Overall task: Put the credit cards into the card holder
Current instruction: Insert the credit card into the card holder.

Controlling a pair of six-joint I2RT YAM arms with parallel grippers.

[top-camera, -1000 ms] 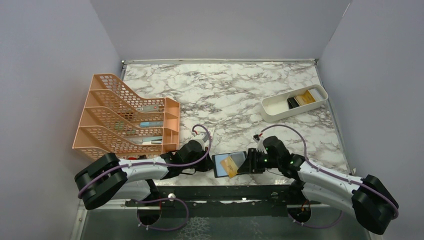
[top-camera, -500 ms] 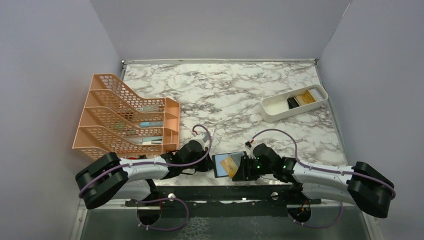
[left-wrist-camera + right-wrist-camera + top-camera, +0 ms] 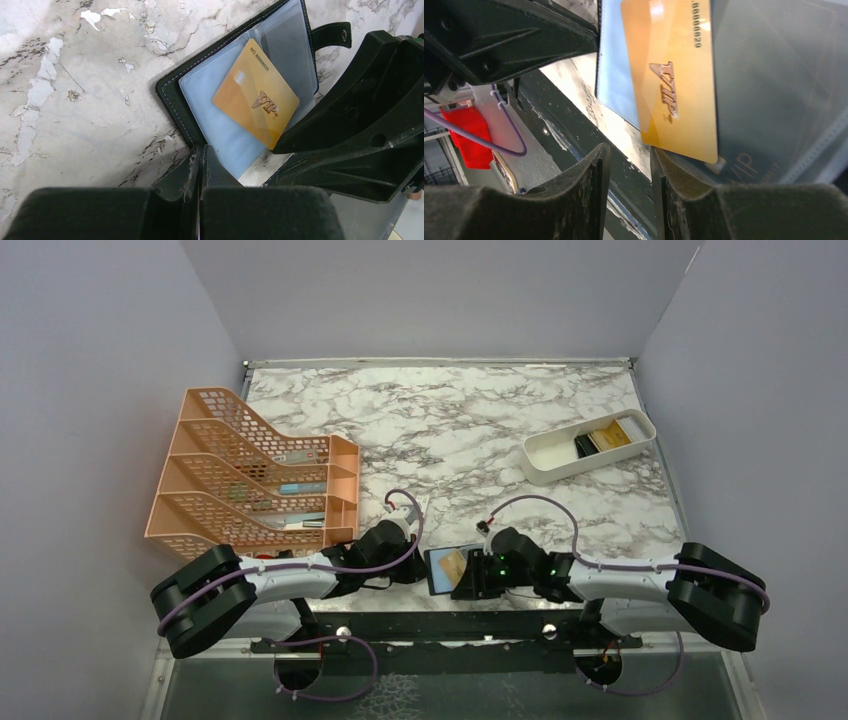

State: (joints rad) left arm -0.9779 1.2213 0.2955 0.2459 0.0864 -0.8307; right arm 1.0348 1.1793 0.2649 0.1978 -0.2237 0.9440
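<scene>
- At the near edge of the table (image 3: 450, 430), between the two arms, the card holder (image 3: 205, 115) lies open with its lining facing up.
- The gold card (image 3: 255, 95) lies askew on the clear sleeve. One end seems tucked under the plastic, and the other end juts out towards the right arm.
- The left gripper (image 3: 200, 160) is clenched with nothing between its fingers. Its tips sit at the holder's left edge, apparently pinning it down.
- The right gripper (image 3: 629, 150) has its jaws parted with nothing between them, and the card's trailing edge lies just past one fingertip. It looks set to nudge the card in rather than carry it.
- The other credit cards (image 3: 600, 440) are well apart in the white tray (image 3: 548, 452).
- Risk: the card sits at an angle to the pocket. A push along that line could wedge a corner against the sleeve mouth or bow the card.
- Risk: the fingertip could ride over the thin edge and skate across the glossy plastic.
- Risk: if the left pin slips, the push would likely drag the whole holder sideways. It could go off the table's lip, which is very close.
</scene>
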